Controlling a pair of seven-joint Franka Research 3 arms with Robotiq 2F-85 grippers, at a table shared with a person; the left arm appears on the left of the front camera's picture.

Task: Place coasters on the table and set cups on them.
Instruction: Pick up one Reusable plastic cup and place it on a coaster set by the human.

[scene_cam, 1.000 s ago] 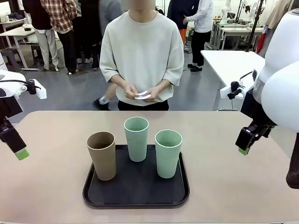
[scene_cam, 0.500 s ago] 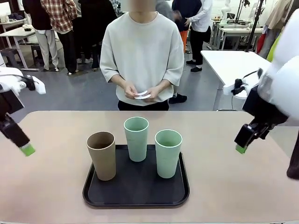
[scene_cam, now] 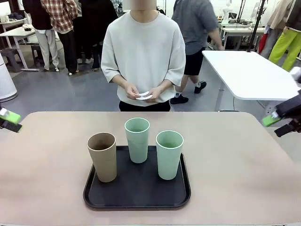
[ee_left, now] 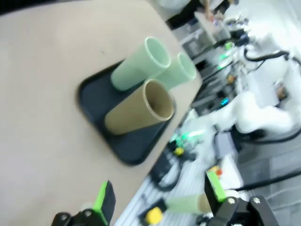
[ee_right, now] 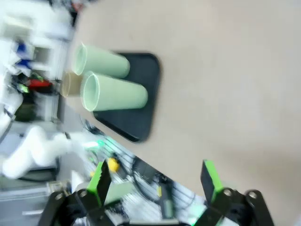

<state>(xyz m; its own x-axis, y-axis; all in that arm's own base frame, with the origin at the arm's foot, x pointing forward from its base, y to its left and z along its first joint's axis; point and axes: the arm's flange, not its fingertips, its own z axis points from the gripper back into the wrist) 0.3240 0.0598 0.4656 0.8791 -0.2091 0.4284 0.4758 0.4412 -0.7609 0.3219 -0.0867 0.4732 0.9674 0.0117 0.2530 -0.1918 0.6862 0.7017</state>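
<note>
Three cups stand upright on a black tray (scene_cam: 136, 197) at the middle of the table (scene_cam: 235, 165): a tan one (scene_cam: 102, 156) on the left, a pale green one (scene_cam: 137, 140) behind, and another pale green one (scene_cam: 169, 154) on the right. The person at the far side holds the white coasters (scene_cam: 143, 96) in both hands above the floor, off the table. My left gripper (scene_cam: 9, 120) hangs open at the table's left edge, my right gripper (scene_cam: 278, 125) open at the right edge; both are far from the cups. The left wrist view shows its open gripper (ee_left: 157, 195) with the tan cup (ee_left: 138, 108) beyond.
A white table (scene_cam: 249, 70) stands behind on the right. Several people walk or stand in the background. In the right wrist view, past that open gripper (ee_right: 154, 181), the tray (ee_right: 141, 122) and the green cups (ee_right: 115, 92) lie well away, with bare tabletop between.
Both arms have swung outward and up to the table's side edges, jaws still open. The person keeps holding the coasters. The cups have not moved.
</note>
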